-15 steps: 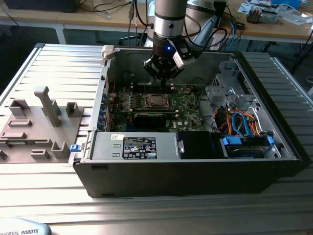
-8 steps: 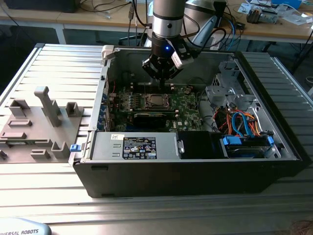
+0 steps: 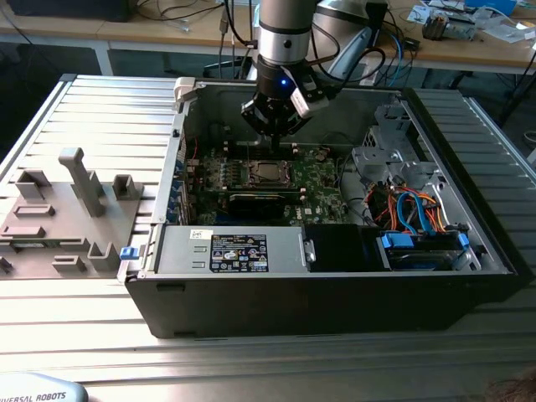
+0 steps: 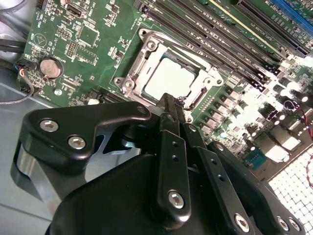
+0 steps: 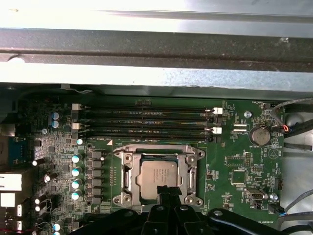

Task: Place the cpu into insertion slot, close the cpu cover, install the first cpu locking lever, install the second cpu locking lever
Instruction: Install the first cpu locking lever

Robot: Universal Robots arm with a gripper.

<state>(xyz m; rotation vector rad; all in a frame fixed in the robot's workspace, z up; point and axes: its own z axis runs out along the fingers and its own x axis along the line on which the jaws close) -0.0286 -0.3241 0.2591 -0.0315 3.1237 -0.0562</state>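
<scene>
gripper [image 5: 165, 192] at cpu [image 5: 157, 177] edge

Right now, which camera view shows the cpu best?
The first wrist view: the cpu faces the camera squarely inside its cover frame. In the second wrist view it looks glare-washed and slanted. In the exterior view it is a small square under the gripper.

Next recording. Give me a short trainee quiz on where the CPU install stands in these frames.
1. True or false: the cpu sits in the insertion slot.
2. The gripper is nearest to: A) the coin battery, B) the edge of the cpu cover, C) the memory slots.
3. In a word or two: is the cpu cover raised or down flat around the cpu?

Key: 1 true; 2 B; 3 down flat.
</scene>
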